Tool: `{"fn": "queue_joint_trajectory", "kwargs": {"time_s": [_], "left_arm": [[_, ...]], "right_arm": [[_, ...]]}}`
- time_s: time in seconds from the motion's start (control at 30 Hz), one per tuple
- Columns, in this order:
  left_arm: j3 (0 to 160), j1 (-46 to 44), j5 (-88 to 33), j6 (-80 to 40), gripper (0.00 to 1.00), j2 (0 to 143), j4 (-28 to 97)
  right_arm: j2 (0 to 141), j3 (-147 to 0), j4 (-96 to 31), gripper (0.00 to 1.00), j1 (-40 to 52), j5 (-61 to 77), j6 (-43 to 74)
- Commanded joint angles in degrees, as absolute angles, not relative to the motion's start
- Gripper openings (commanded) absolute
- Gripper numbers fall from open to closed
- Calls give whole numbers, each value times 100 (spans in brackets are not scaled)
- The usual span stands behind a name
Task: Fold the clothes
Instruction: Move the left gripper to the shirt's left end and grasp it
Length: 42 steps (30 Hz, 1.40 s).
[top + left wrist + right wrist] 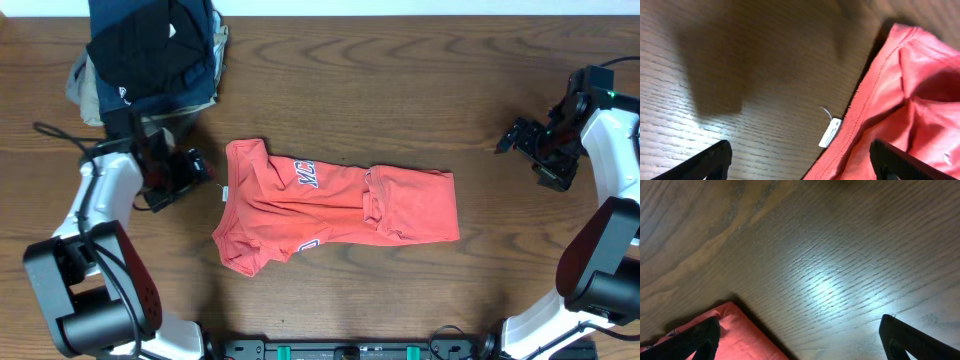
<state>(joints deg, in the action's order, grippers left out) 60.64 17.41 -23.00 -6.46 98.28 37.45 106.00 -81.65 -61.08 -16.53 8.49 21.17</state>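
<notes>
I see the salmon T-shirt [335, 205] lying rumpled mid-table [400, 90]. My left claw [203, 168] hangs open just beside its left edge. My right claw [508, 140], also open, sits apart beyond its right end.

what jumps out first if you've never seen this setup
The coral-red T-shirt lies rumpled and partly folded in the middle of the dark wooden table, navy lettering showing near its collar end. A pile of dark garments sits at the far left edge. The left gripper stands open beside the shirt's collar and the right gripper open, well off to the shirt's right.
</notes>
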Motion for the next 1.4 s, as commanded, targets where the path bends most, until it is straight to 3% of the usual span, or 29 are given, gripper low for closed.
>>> {"fn": "queue_joint_trajectory", "kwargs": {"time_s": [0.0,0.3,0.33,0.37,1.37], "left_arm": [[6020,1883,-2945,-172,89,9883,3806],[6020,1885,-3065,43,89,10193,3809],[6020,1885,-3065,43,98,10294,3802],[6020,1885,-3068,40,99,10407,3793],[6020,1876,-3415,344,98,10836,3964]], "right_arm": [[10545,-8243,-6110,99,-1649,834,2029],[10545,-8243,-6110,99,-1649,834,2029],[10545,-8243,-6110,99,-1649,834,2029],[10545,-8243,-6110,99,-1649,834,2029],[10545,-8243,-6110,99,-1649,834,2029]]}}
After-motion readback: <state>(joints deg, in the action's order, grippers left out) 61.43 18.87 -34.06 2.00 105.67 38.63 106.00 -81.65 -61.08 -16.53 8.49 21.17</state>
